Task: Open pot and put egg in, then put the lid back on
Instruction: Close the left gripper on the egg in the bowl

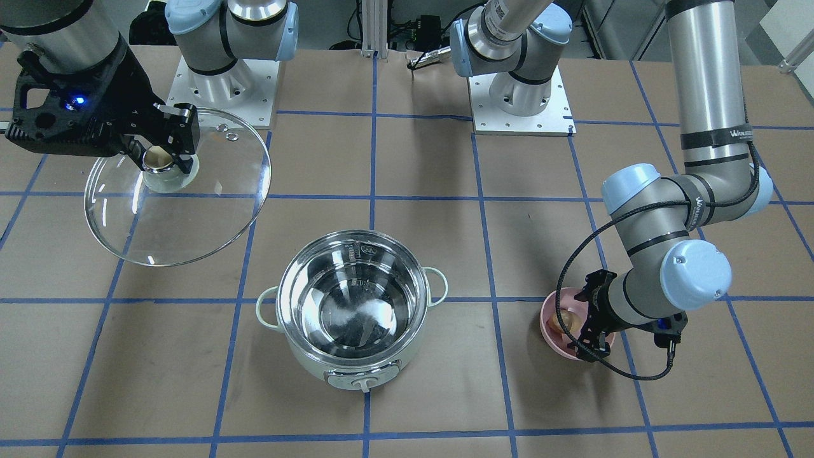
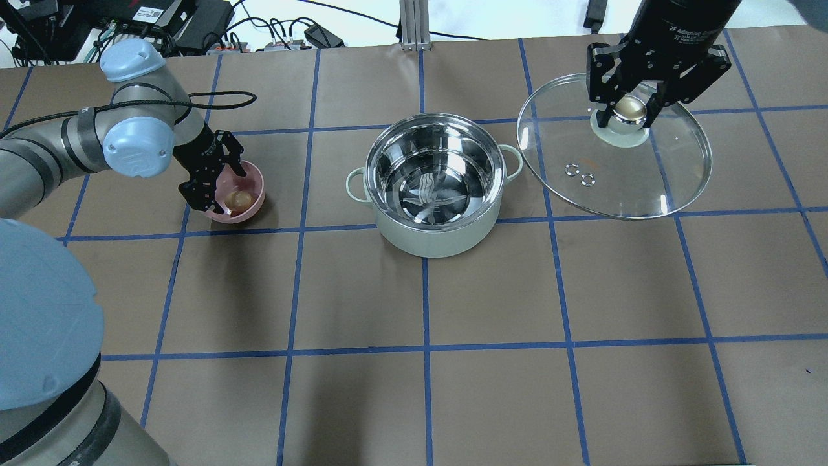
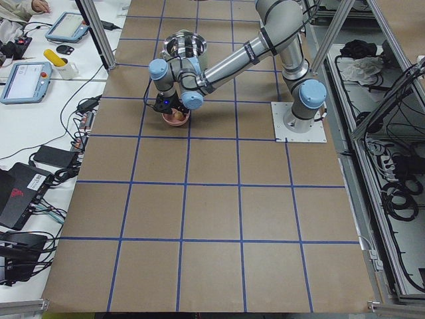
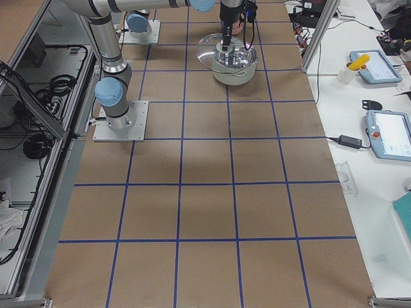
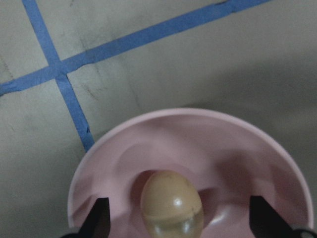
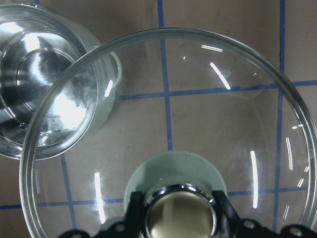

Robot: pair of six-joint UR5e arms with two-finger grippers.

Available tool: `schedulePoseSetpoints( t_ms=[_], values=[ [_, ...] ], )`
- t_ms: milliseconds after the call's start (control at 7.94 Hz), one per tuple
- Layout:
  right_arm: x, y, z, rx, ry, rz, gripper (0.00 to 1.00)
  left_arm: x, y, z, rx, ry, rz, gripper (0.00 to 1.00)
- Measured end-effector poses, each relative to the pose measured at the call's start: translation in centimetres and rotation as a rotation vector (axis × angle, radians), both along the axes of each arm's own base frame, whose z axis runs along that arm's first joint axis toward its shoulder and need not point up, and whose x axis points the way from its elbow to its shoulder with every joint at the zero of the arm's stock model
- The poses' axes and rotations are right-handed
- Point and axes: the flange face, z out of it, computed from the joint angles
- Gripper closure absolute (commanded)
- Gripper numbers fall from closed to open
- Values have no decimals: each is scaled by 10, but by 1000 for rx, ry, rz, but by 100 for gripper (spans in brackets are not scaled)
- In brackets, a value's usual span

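Observation:
The pot [image 2: 435, 188] stands open in the middle of the table, its steel inside empty; it also shows in the front view [image 1: 353, 305] and the right wrist view [image 6: 44, 74]. My right gripper [image 2: 629, 113] is shut on the knob [image 6: 181, 213] of the glass lid [image 2: 621, 175] and holds the lid up beside the pot, clear of it. The egg [image 5: 172, 203] lies in a small pink bowl [image 5: 198, 129] on the pot's other side. My left gripper [image 2: 226, 191] is open and reaches into the bowl, one finger on each side of the egg [image 2: 241, 199], not touching it.
The table is brown paper with a blue tape grid. The two arm base plates [image 1: 521, 108] sit at the robot's edge of the table. Tablets and cables lie on side benches [image 3: 26, 80] off the table.

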Motion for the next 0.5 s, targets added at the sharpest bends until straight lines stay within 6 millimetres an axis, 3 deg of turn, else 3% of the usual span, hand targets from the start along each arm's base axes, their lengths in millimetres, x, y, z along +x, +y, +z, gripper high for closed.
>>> schedulePoseSetpoints(
  t_ms=[378,504],
  values=[
    [1,0,0,0,-1,-1,100,0,0,-9,10,2,1,0],
    [2,0,0,-1,-1,-1,100,0,0,-11,14,3,2,12]
  ],
)
